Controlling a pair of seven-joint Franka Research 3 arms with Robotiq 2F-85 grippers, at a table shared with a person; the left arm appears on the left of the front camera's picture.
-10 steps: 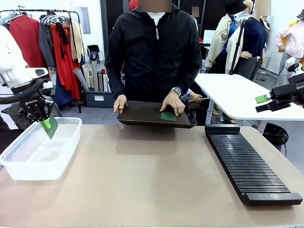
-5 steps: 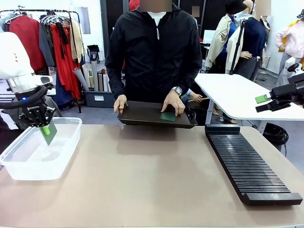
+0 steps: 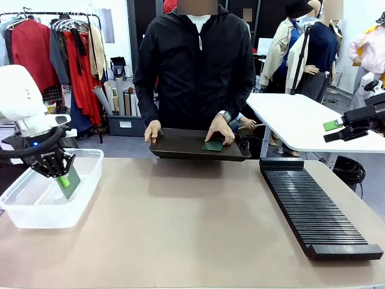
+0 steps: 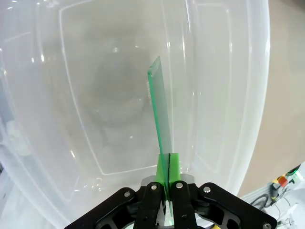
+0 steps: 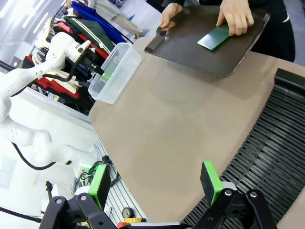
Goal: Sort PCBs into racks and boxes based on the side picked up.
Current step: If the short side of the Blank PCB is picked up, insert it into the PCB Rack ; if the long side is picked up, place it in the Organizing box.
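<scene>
My left gripper (image 3: pixel 62 175) is shut on a dark-green PCB (image 3: pixel 70 183) and holds it tilted, low inside the clear box (image 3: pixel 36 214) at the table's left end. In the left wrist view the PCB (image 4: pixel 160 109) stands edge-on between the green pads (image 4: pixel 174 164), above the box floor (image 4: pixel 95 95). A person at the far side holds a black tray (image 3: pixel 180 150) with one hand pressing another PCB (image 3: pixel 212 145) onto it. The long black rack (image 3: pixel 316 211) lies on the right. My right gripper (image 5: pixel 155 183) hovers open above the table near the rack (image 5: pixel 271 138).
The person's tray (image 5: pixel 190 52) overhangs the far table edge with the PCB (image 5: pixel 214 36) on it. Between the box (image 5: pixel 114 71) and the rack lies bare brown tabletop. A white side table (image 3: pixel 301 120) and clothes racks stand behind.
My left gripper has moved down and slightly right, bringing the PCB deeper into the box. The person's hands and tray have stayed nearly still.
</scene>
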